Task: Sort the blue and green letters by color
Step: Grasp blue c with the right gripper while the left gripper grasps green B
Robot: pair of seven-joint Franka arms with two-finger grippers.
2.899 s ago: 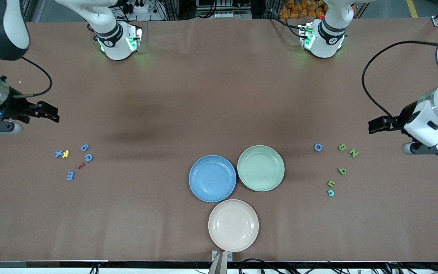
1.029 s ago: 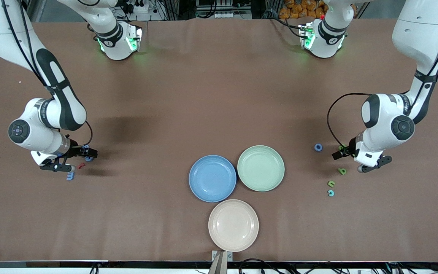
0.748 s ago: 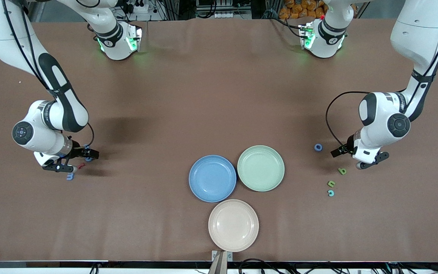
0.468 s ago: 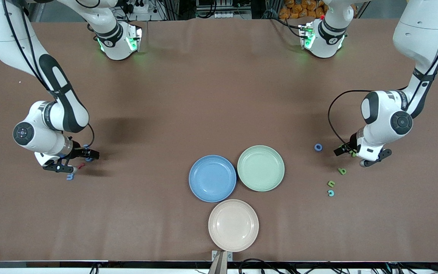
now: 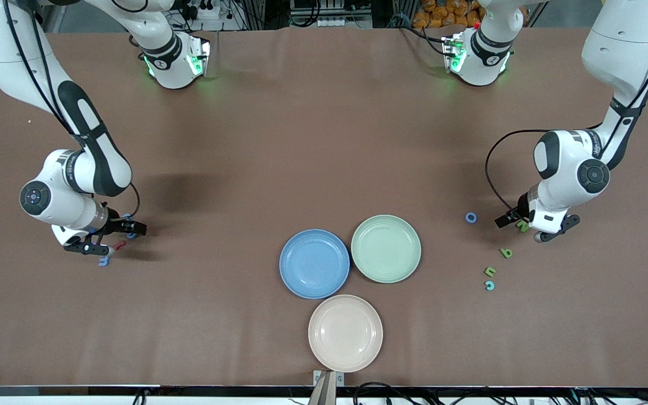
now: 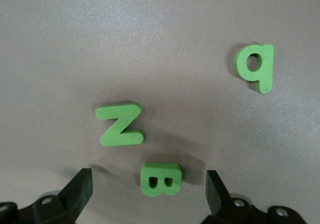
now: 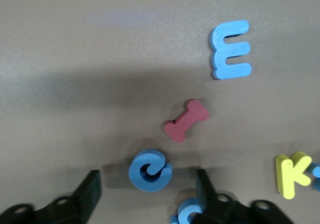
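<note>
Left gripper (image 6: 145, 194) spread around green B (image 6: 160, 179), beside Z (image 6: 120, 125); right gripper (image 7: 147, 194) spread around blue C (image 7: 149, 170).

Both my arms have swung in from the desk's ends and dropped low: my left claw (image 6: 147, 194) now straddles the green B (image 6: 160, 178), and my right claw (image 7: 147, 194) straddles the blue C (image 7: 149, 170), fingers starting to narrow.
</note>
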